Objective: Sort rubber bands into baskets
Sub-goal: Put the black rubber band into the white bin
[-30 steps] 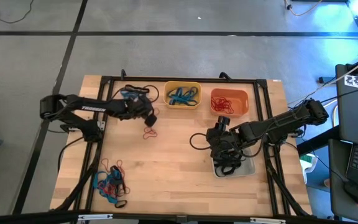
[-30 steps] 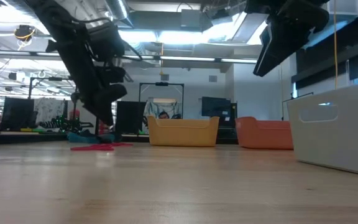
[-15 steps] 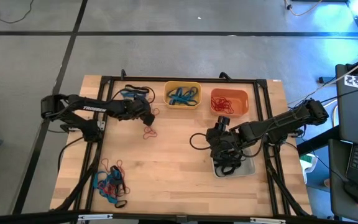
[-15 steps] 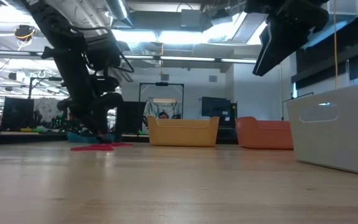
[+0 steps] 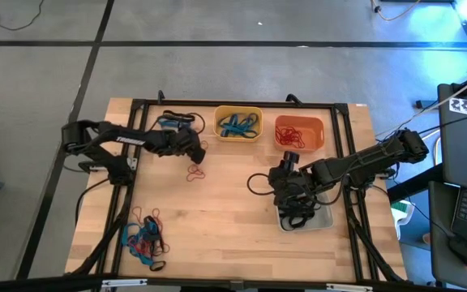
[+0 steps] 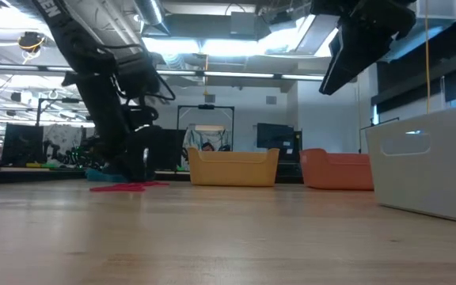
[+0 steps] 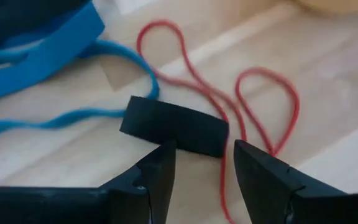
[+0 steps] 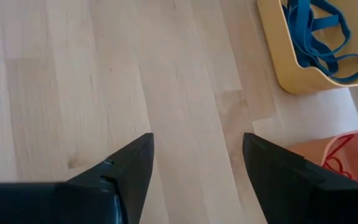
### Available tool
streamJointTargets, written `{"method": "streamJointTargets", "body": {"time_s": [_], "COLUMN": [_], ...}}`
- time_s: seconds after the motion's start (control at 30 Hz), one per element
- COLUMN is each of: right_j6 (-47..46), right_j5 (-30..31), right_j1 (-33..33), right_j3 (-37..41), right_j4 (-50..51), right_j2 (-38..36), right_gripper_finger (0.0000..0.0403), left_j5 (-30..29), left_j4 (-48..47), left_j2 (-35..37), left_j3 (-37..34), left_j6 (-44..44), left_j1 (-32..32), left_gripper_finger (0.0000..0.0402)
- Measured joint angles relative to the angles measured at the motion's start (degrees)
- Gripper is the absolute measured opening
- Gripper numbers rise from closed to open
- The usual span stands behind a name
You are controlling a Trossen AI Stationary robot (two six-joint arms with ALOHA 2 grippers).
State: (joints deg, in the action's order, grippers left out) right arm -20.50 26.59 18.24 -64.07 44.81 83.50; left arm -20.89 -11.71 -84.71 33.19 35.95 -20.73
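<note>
My left gripper (image 7: 202,149) stands open low over the table's far left part (image 5: 196,154). A wide black rubber band (image 7: 173,127) lies flat just past its fingertips. Beside it lie a thin red band (image 7: 253,106) and blue bands (image 7: 42,62). The yellow basket (image 5: 217,122) holds blue bands and the orange basket (image 5: 323,134) holds red ones. My right gripper (image 8: 197,162) hangs open and empty above bare wood beside the pale grey basket (image 5: 324,221). My left gripper's fingertips (image 7: 163,155) point down at a slant onto the near edge of the black band (image 7: 166,140), which lies flat on the table. I cannot tell whether they touch it.
A heap of blue, red and black bands (image 5: 143,238) lies near the table's near left corner. More blue and black bands (image 5: 173,123) lie at the far edge, left of the yellow basket. Bare wood spans the table's middle (image 5: 233,203).
My left gripper has sunk toward the table beside the red band, rolled about its own axis and opened. The red band has stayed where it was. My right arm has kept still.
</note>
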Motion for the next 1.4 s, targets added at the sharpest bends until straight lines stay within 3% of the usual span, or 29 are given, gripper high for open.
{"method": "streamJointTargets", "body": {"time_s": [0.4,0.8,0.97,1.17,1.4], "right_j6": [1.38,1.49,1.51,3.03,7.74], "right_j5": [0.0,0.0,0.0,0.02,1.33], "right_j1": [0.0,0.0,0.03,0.09,0.09], "right_j3": [0.0,0.0,0.0,0.0,0.0], "right_j4": [-0.51,-0.62,-0.6,-1.73,-7.09], "right_j2": [0.0,0.0,0.0,0.0,0.0], "right_gripper_finger": [0.0246,0.0246,0.0246,0.0246,0.0246], "left_j5": [-0.06,-0.38,-0.55,-0.27,6.11], "left_j4": [6.69,7.63,7.23,5.54,6.81], "left_j2": [-3.81,-4.32,-1.33,6.57,14.61], "left_j3": [0.0,0.15,0.28,0.35,0.37], "left_j6": [-3.42,-10.86,-14.0,-16.61,-22.44], "left_j1": [-1.75,-1.89,-0.37,4.39,11.87], "left_gripper_finger": [0.0143,0.0034,0.0005,0.0014,0.0004]}}
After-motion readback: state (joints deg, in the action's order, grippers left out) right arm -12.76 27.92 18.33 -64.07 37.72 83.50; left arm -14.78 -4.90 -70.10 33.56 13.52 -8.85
